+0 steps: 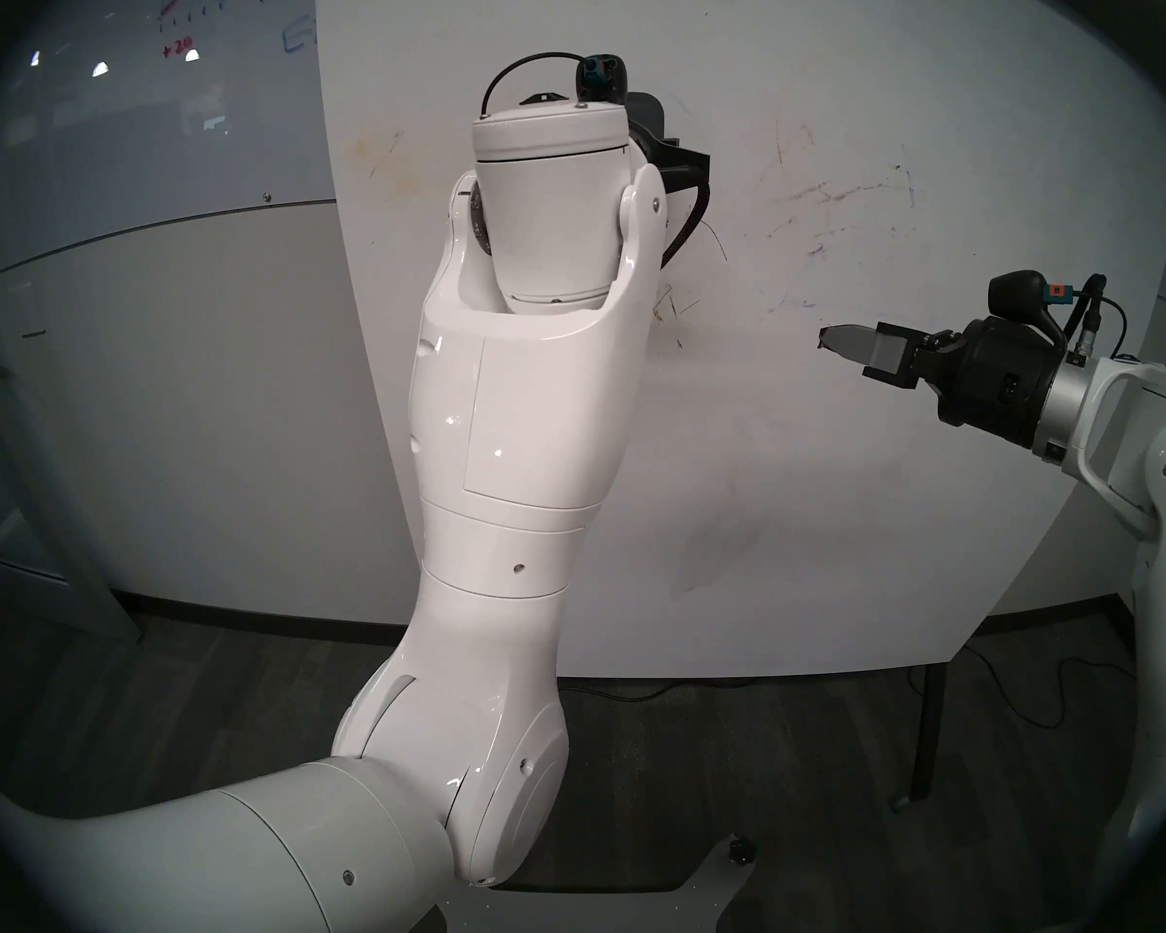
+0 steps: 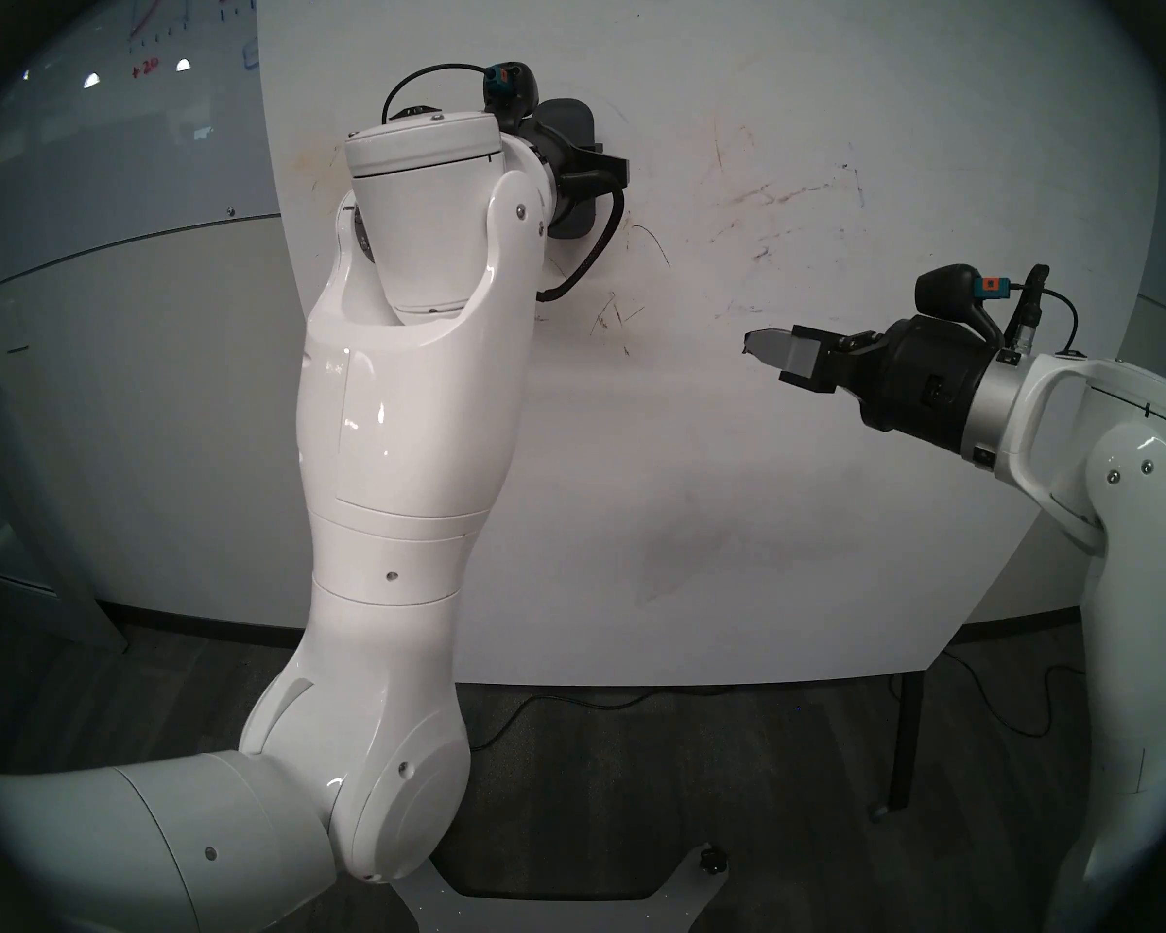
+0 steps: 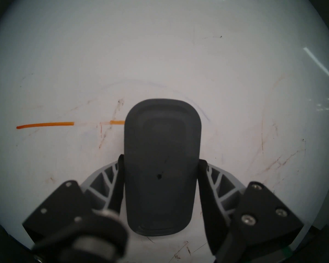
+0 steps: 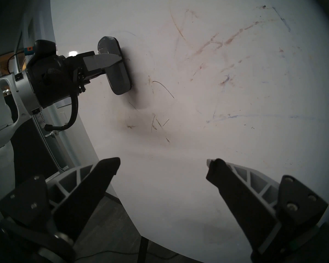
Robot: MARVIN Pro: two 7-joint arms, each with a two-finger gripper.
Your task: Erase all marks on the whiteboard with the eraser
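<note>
Left gripper (image 3: 160,181) is clamped on the eraser (image 3: 161,162) flat against the whiteboard (image 3: 160,48), right gripper (image 4: 162,173) gapes empty; a tilted wipe could skip that orange line (image 3: 45,125) beside the eraser.

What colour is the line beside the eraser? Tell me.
Orange line, left of the eraser; clearest in the left wrist view.

Room behind the work area: walls and floor
Glass board (image 1: 149,103) with red and blue graph drawings on pale wall (image 1: 197,406) at left; dark baseboard; grey wood-grain floor (image 1: 735,777) with trailing black cables (image 1: 1011,696)
</note>
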